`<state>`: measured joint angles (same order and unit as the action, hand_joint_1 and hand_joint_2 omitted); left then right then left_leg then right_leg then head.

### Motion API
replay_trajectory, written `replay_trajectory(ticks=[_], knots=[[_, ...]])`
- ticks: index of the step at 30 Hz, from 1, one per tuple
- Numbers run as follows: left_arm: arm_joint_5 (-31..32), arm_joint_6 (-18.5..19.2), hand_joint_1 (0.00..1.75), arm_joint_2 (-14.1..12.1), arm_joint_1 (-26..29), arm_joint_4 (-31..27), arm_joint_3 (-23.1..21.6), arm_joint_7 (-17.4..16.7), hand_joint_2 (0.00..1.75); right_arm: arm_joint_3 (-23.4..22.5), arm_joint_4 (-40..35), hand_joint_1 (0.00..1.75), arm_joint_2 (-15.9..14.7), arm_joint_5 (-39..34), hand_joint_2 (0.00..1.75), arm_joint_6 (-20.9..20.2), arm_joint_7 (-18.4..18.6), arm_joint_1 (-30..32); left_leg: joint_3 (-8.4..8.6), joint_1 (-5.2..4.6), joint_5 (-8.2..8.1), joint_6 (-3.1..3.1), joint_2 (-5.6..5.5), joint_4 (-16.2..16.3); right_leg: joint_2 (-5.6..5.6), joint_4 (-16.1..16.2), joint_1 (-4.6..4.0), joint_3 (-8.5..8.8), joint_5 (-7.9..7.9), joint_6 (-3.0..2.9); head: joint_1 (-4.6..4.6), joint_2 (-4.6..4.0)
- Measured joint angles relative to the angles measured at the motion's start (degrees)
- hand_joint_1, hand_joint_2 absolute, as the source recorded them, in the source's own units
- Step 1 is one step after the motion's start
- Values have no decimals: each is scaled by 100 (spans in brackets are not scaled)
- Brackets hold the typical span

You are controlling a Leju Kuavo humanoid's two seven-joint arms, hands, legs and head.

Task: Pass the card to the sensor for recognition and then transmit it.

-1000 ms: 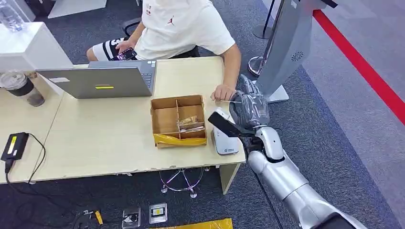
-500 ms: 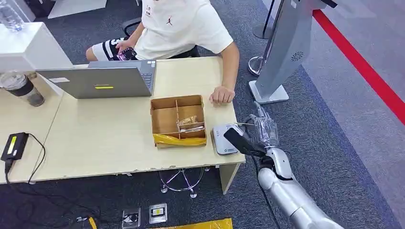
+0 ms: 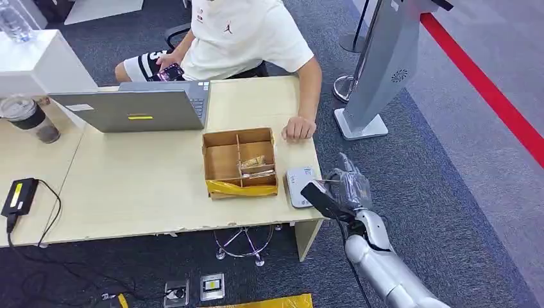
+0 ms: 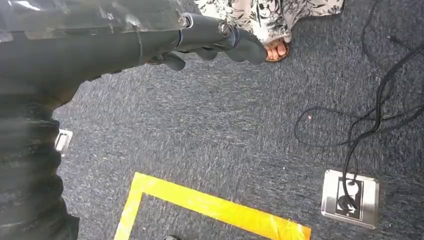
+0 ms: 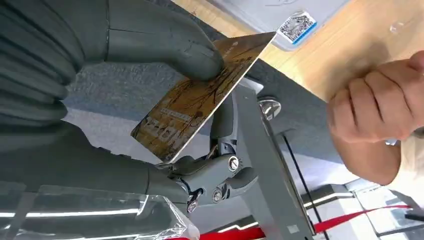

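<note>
A brown patterned card (image 5: 200, 100) is pinched between the thumb (image 5: 165, 45) and fingers of my right hand (image 3: 345, 186). In the head view that hand hovers just off the table's right front corner, right beside the white card sensor (image 3: 299, 185), whose labelled edge (image 5: 295, 22) lies beyond the card's tip in the right wrist view. A person's hand (image 3: 298, 128) rests as a loose fist on the table behind the sensor, apart from the card. My left hand (image 4: 215, 40) hangs over the carpet, holding nothing, fingers stretched out.
A divided cardboard box (image 3: 238, 162) stands left of the sensor. A laptop (image 3: 135, 106), a cup (image 3: 29, 119) and a black device with a cable (image 3: 19, 196) lie further left. A grey kiosk stand (image 3: 378, 70) rises right of the table. Floor sockets (image 4: 350, 197) and cables sit below.
My right arm has drawn back from beside the person's hand toward my body and dropped lower, bringing the card to the sensor's right side. The person's hand stayed put.
</note>
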<state>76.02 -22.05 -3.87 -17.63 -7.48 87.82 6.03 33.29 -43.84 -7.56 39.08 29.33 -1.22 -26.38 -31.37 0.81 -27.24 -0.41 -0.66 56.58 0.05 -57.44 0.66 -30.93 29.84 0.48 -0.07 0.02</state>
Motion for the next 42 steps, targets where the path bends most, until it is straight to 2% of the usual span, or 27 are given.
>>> replay_trajectory(ticks=[9,17,30,35,42], knots=[[96,-2,0,0,-3,0,-2,0,175,-46,9,175,2,-11,175,308,-42,-20,1,0,0,0,0,0,1,-1,0,1,0,0,2,0],[103,0,0,0,-4,0,-2,0,175,-133,-444,175,-4,136,175,131,66,-71,1,0,0,0,1,0,1,-1,0,1,0,0,0,0],[92,-2,0,2,-5,0,-2,0,175,-173,-883,175,11,138,175,206,57,-199,2,0,0,0,1,0,1,-1,0,1,0,0,2,0],[96,9,0,2,-8,0,0,0,175,-168,-936,175,32,161,175,-72,7,-221,1,0,0,0,0,0,1,-1,0,1,0,0,2,0],[92,22,0,4,-13,0,-2,0,175,-157,-922,175,144,225,175,-173,-13,-223,1,0,0,0,0,0,0,-1,-1,1,0,0,2,0]])
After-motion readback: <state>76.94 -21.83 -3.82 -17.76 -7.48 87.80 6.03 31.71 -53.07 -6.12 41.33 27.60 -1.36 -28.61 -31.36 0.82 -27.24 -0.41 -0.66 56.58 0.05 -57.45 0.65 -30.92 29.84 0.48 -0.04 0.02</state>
